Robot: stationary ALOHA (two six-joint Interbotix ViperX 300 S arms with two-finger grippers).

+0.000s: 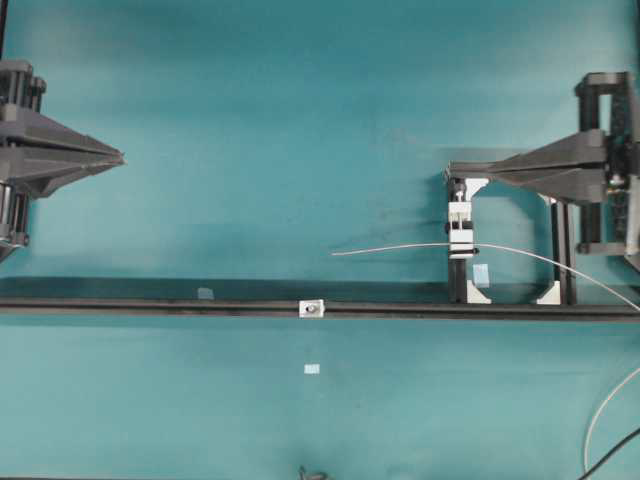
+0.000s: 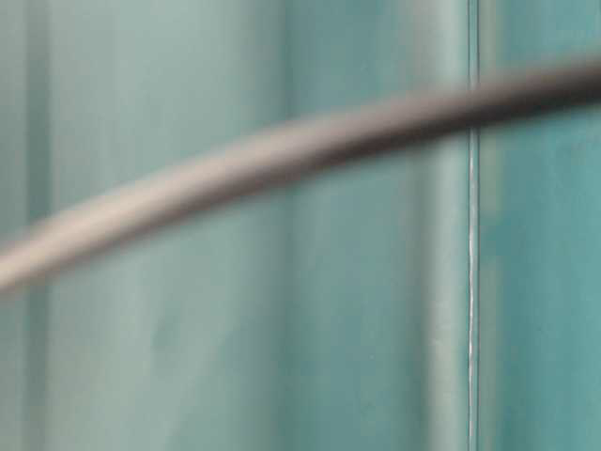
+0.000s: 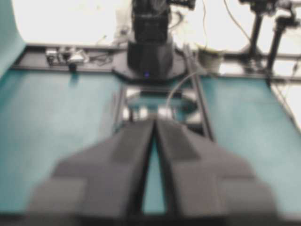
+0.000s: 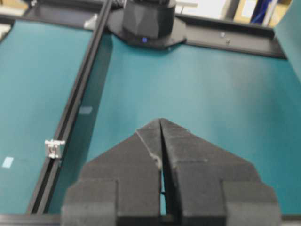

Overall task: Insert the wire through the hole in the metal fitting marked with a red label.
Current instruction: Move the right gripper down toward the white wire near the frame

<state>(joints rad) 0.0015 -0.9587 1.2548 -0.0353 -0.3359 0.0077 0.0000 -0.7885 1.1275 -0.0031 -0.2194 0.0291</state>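
Observation:
The wire [image 1: 400, 246] is a hair-thin silvery arc. It runs from its free tip just right of centre, through a silver clamp block [image 1: 460, 228], and off the right edge. The metal fitting [image 1: 312, 308] is a small silver bracket on the black rail [image 1: 150, 307], and the hole [image 1: 314, 310] is its dark centre. No red label shows on it. In the right wrist view the metal fitting [image 4: 54, 148] sits at the left on the rail. My left gripper [image 1: 120, 157] hangs shut and empty at the far left. My right gripper [image 1: 450, 168] is shut and empty just above the clamp block.
A black frame [image 1: 565, 250] with white corner brackets carries the clamp block. Pale blue tape scraps [image 1: 312, 369] lie near the rail. A white cable [image 1: 597, 420] and a black cable [image 1: 615, 458] curl at the bottom right. The table-level view is only blur.

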